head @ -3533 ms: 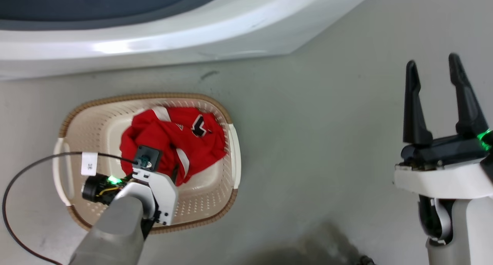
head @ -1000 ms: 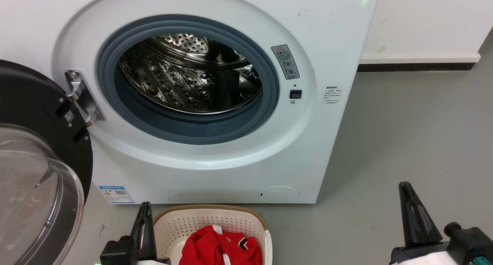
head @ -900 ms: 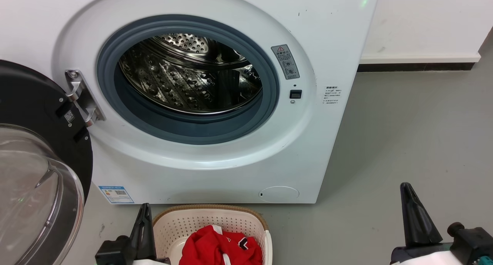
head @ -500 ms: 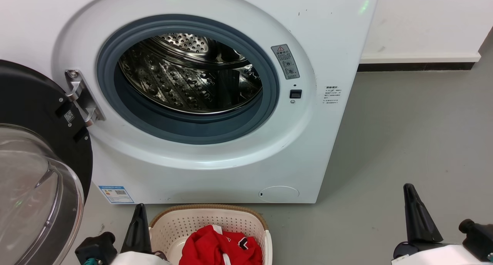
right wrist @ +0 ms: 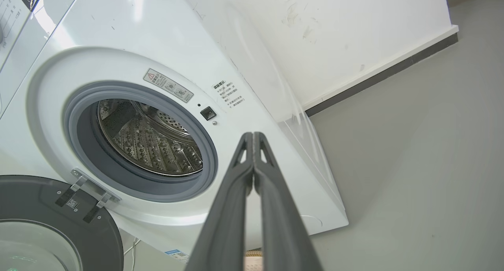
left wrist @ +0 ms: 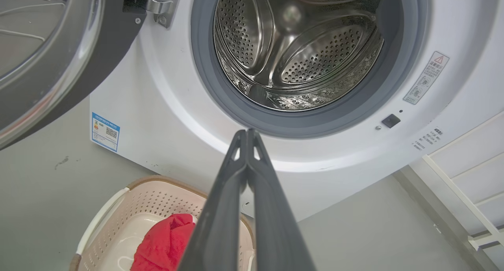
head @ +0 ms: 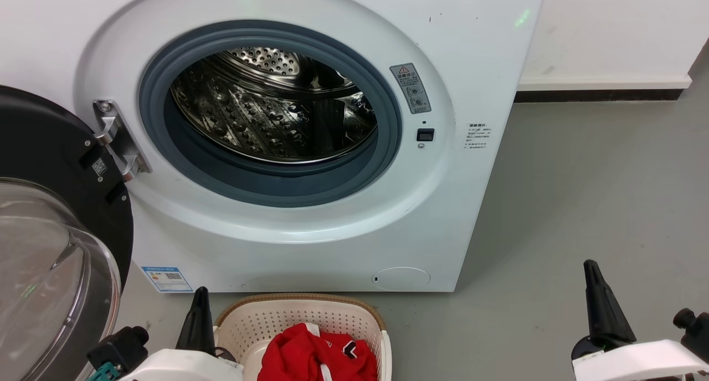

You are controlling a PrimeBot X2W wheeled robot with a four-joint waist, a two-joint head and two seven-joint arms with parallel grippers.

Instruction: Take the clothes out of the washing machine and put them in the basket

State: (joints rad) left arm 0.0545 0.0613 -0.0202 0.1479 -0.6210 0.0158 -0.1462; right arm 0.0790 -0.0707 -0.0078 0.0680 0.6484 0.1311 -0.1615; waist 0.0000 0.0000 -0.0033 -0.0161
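Head view: the washing machine [head: 310, 248] stands with its door [head: 50, 248] swung open and its drum [head: 266, 121] showing bare steel. On the floor [head: 581, 204] at its foot, the basket [head: 293, 317] holds the red clothes [head: 310, 359].

Left wrist view: the left gripper [left wrist: 247, 134] has its fingertips pressed together and grips nothing.

Right wrist view: the right gripper [right wrist: 252, 136] is the same, tips touching and empty.
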